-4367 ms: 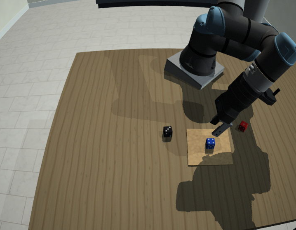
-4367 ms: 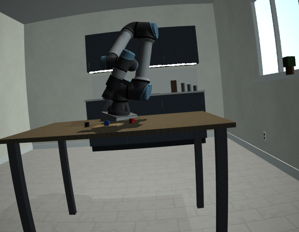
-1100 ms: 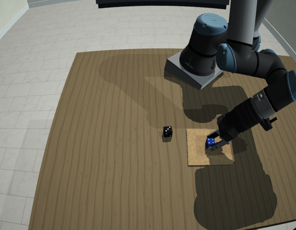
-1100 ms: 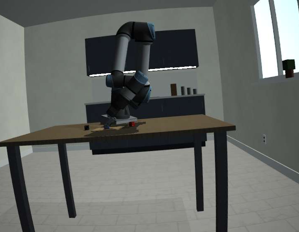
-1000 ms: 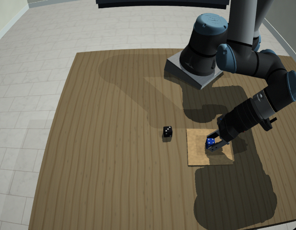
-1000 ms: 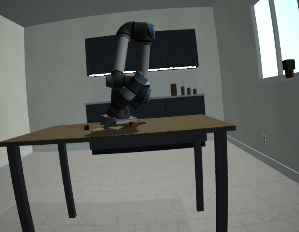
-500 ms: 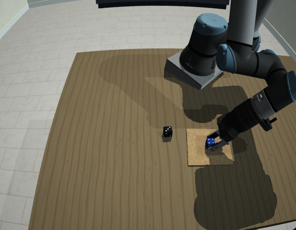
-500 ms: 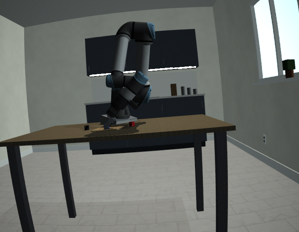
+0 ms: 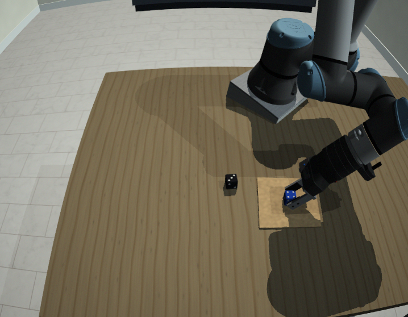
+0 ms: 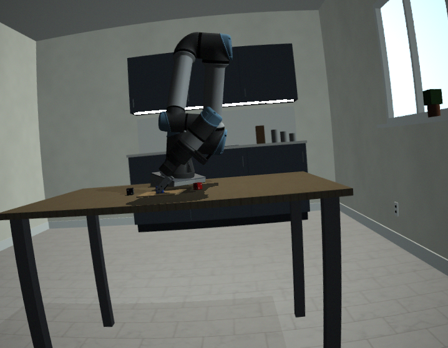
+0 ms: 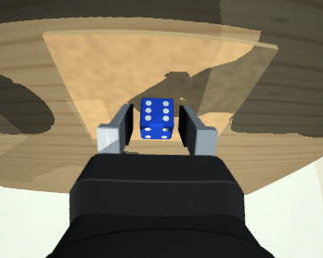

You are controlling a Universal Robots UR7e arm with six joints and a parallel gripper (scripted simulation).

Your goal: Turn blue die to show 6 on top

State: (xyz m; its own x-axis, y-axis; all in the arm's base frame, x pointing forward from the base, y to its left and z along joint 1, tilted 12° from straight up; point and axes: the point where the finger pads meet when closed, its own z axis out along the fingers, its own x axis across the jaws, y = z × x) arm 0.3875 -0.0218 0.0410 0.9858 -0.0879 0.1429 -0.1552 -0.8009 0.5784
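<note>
Tool [image 11: 157, 123] open astride blue die [image 11: 157, 120]

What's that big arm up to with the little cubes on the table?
It is working on a blue die that lies on a tan mat. The gripper is low over the mat with one finger on each side of the die, open and not yet squeezing it. The face towards the wrist camera shows six dots. A black die sits off the mat, and a red die lies near the arm's base.
</note>
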